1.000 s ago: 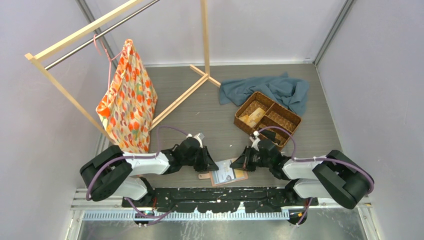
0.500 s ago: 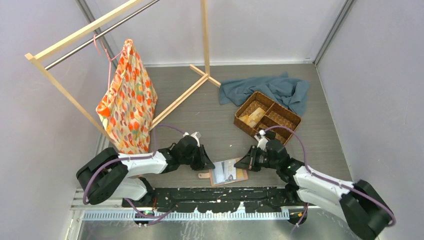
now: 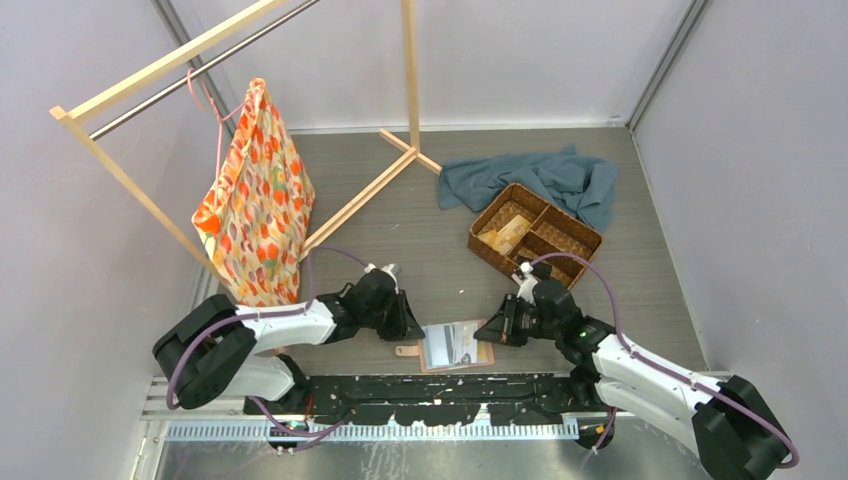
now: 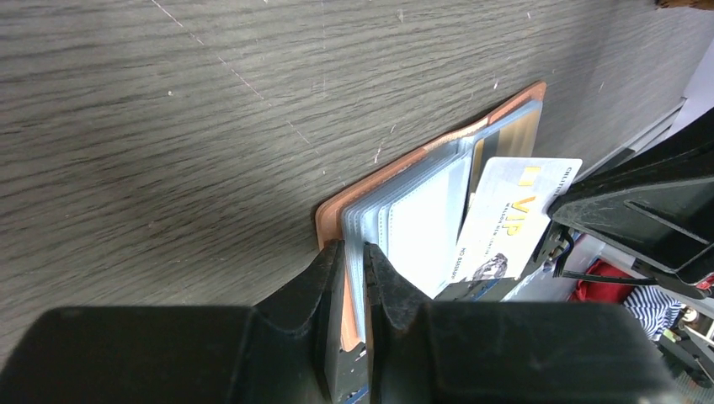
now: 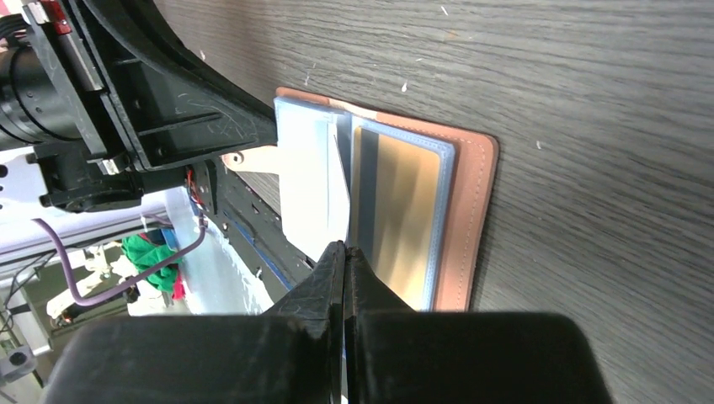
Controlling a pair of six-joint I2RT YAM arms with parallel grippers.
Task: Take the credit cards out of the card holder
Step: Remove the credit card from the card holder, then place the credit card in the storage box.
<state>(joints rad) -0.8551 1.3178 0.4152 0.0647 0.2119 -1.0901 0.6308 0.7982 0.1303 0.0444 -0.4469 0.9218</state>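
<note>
1. Top external view: the card holder (image 3: 455, 345) lies open, inner side up, at the middle of the near edge of the table (image 3: 420, 230), between the two grippers.
2. Left gripper (image 4: 354, 252): jaws nearly together, clamped over the holder's left edge, with the salmon cover and clear sleeves between the fingers.
3. Right gripper (image 5: 343, 252): jaws fully closed on an edge of a white VIP card (image 4: 505, 223), which sticks partway out of a sleeve toward that gripper.
4. Gold card (image 5: 404, 210): flat in a sleeve on the holder's right half, touched by neither gripper.
5. Obstructions: the two gripper heads face each other closely across the holder. The left one covers only the holder's far left corner.
6. Woven basket (image 3: 535, 238): right of centre, beyond the right arm, apart from the holder. Its contents are too small to identify.
7. Blue cloth (image 3: 560, 178): bunched behind the basket toward the far right corner, touching it.
8. Wooden rack (image 3: 360, 200): its base rail crosses the far left part of the table. A floral bag (image 3: 258, 205) hangs from it on a pink hanger (image 3: 205, 100).
</note>
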